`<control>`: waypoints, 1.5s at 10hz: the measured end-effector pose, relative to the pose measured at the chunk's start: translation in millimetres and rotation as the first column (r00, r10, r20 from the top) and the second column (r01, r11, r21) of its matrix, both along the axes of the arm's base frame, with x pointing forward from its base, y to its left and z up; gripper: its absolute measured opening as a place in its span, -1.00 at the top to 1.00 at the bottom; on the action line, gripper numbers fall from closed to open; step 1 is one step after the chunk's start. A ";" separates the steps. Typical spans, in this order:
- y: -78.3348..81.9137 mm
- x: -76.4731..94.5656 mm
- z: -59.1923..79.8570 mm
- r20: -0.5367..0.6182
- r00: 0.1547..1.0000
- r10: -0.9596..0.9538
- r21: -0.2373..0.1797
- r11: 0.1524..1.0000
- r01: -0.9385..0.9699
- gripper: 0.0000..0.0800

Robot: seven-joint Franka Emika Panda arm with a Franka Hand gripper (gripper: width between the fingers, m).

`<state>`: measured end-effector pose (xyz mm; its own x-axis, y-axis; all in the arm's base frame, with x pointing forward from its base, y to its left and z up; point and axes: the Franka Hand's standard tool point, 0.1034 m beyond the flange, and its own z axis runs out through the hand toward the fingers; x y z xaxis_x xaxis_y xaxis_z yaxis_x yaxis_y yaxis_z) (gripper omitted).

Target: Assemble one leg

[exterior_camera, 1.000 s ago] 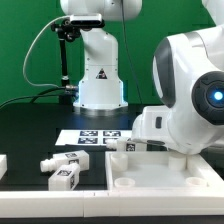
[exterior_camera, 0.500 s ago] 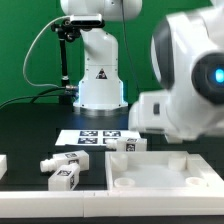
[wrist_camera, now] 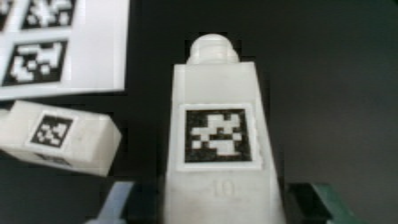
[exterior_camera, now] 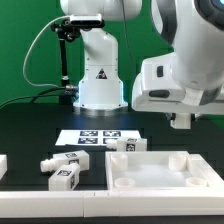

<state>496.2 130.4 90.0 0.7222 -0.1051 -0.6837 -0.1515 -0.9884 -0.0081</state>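
In the wrist view a white leg point(wrist_camera: 219, 120) with a black-and-white tag and a narrow stub end stands between my gripper's point(wrist_camera: 215, 205) two fingers, well above the black table. The gripper is shut on its wide end. In the exterior view the gripper point(exterior_camera: 183, 121) hangs raised above the table at the right, and the held leg is mostly hidden by the hand. Another leg point(wrist_camera: 55, 135) lies on the table below, beside the marker board point(wrist_camera: 50, 45). Three loose legs show in the exterior view point(exterior_camera: 128, 144), point(exterior_camera: 58, 162), point(exterior_camera: 66, 178).
The large flat white panel with a raised rim point(exterior_camera: 150, 182) lies at the front right. The marker board point(exterior_camera: 95, 136) lies at the table's middle. The robot base point(exterior_camera: 98, 75) stands behind it. A white piece point(exterior_camera: 3, 165) shows at the exterior view's left edge.
The arm has risen from low over the table near the panel to well above it, taking the leg up with it. The other legs and the panel have not moved.
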 end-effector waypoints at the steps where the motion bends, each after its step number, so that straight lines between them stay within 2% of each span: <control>1: 0.3 7.5 1.6 0.068 0.998 0.000 0.007 1.000 -0.001 0.28; 2: -6.6 23.0 15.0 0.110 0.994 0.020 0.022 1.000 -0.022 0.28; 3: -12.6 48.6 36.6 0.178 0.983 0.037 0.031 0.999 -0.043 0.28; 4: -13.5 70.9 49.3 0.244 0.969 0.030 0.038 0.998 -0.040 0.28; 5: -8.7 86.5 52.7 0.343 0.939 0.021 0.038 0.999 -0.036 0.28; 7: -7.5 83.1 49.7 0.455 0.891 0.008 0.029 0.999 -0.024 0.28; 9: -7.9 90.4 49.3 0.557 0.831 0.002 0.025 0.999 -0.019 0.28; 10: -15.5 104.2 49.0 0.626 0.779 0.036 0.009 0.999 -0.053 0.28; 12: -30.8 134.7 64.5 0.764 0.632 0.129 -0.051 0.989 -0.140 0.28; 13: -31.1 136.5 65.3 0.821 0.555 0.134 -0.066 0.988 -0.141 0.28; 15: -27.2 137.7 63.7 0.895 0.430 0.117 -0.068 0.990 -0.127 0.28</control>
<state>633.9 103.2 153.7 0.9350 0.0380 0.3527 0.0675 -0.9951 -0.0719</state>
